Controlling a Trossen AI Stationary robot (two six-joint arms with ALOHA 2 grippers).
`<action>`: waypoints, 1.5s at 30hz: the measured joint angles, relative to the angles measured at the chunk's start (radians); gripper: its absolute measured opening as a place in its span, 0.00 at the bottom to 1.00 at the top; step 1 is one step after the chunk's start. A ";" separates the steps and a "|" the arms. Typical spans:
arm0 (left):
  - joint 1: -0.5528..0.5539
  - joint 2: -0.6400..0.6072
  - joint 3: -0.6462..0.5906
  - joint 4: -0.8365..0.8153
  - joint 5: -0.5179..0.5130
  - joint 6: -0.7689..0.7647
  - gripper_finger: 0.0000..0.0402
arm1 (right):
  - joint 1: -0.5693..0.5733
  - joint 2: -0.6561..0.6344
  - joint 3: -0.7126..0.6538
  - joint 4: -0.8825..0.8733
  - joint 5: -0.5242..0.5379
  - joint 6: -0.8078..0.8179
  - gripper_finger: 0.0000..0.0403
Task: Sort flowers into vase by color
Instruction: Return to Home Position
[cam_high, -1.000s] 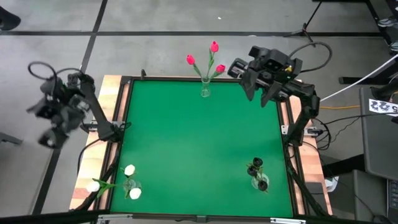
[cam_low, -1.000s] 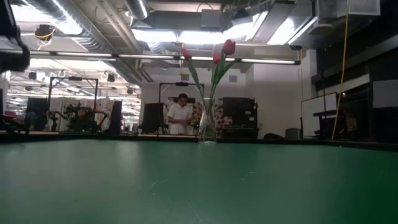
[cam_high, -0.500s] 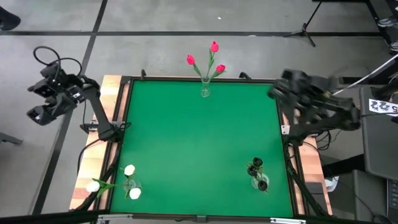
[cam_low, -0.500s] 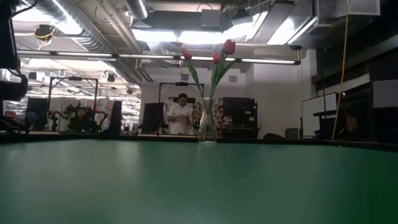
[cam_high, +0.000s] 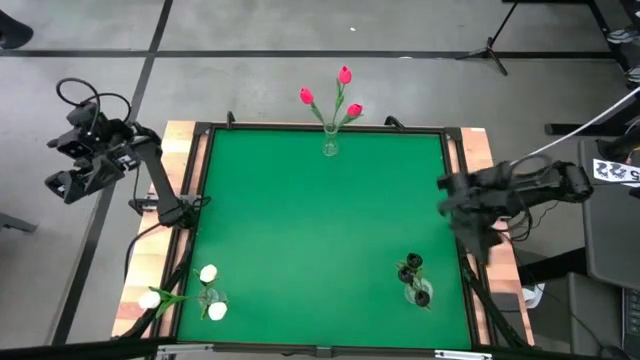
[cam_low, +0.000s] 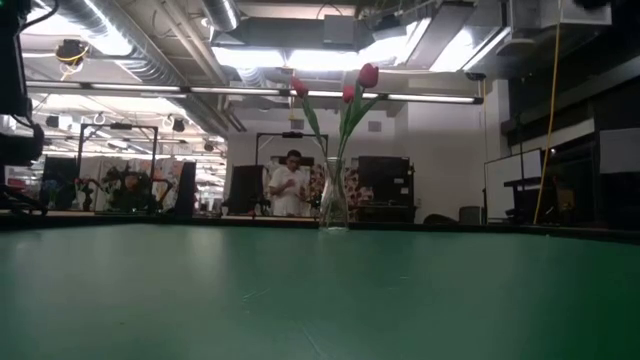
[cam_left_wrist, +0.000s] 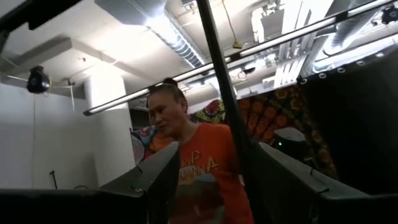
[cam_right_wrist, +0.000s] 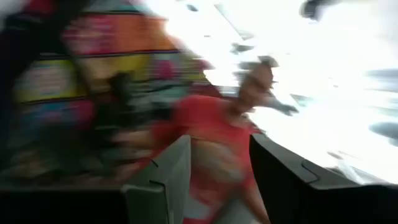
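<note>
Looking down from above: pink tulips (cam_high: 344, 75) stood in the far vase (cam_high: 329, 146), at the middle of the far edge of the mat (cam_high: 320, 210). White tulips (cam_high: 208, 273) filled the near-left vase (cam_high: 210, 298) and black tulips (cam_high: 412, 264) the near-right vase (cam_high: 420, 293), so the sorting looked finished.
Left gripper (cam_high: 62, 184): off the table, beyond its left edge.
Right gripper (cam_high: 462, 208): at the mat's right edge, near the black tulips.
Low view: only the far vase and its pink tulips showed, with a person (cam_low: 290, 185) in the room behind.
Left wrist view: fingers (cam_left_wrist: 155, 180) stood apart with nothing between them, and a person in an orange shirt (cam_left_wrist: 199, 168) stood beyond (close to the rig, I judged).
Right wrist view: fingers (cam_right_wrist: 165, 180) were likewise apart and empty, with someone in a reddish shirt (cam_right_wrist: 217, 149) past them.
Risk: a low swing of the right arm could tip the near-right vase. One white tulip leaned out over the wooden border (cam_high: 135, 290), where it might snag.
In the way: that vase alone.
</note>
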 joint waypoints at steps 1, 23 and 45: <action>0.000 0.000 0.000 -0.003 0.004 -0.001 0.51 | -0.002 -0.006 -0.049 -0.001 0.074 -0.039 0.41; 0.002 -0.041 0.128 -0.330 -0.251 -0.073 0.51 | -0.039 -0.953 -0.471 -0.800 0.569 -0.396 0.41; 0.002 -0.040 -0.155 -0.132 0.032 -0.080 0.51 | -0.113 -1.071 -0.344 -1.778 0.761 -0.864 0.41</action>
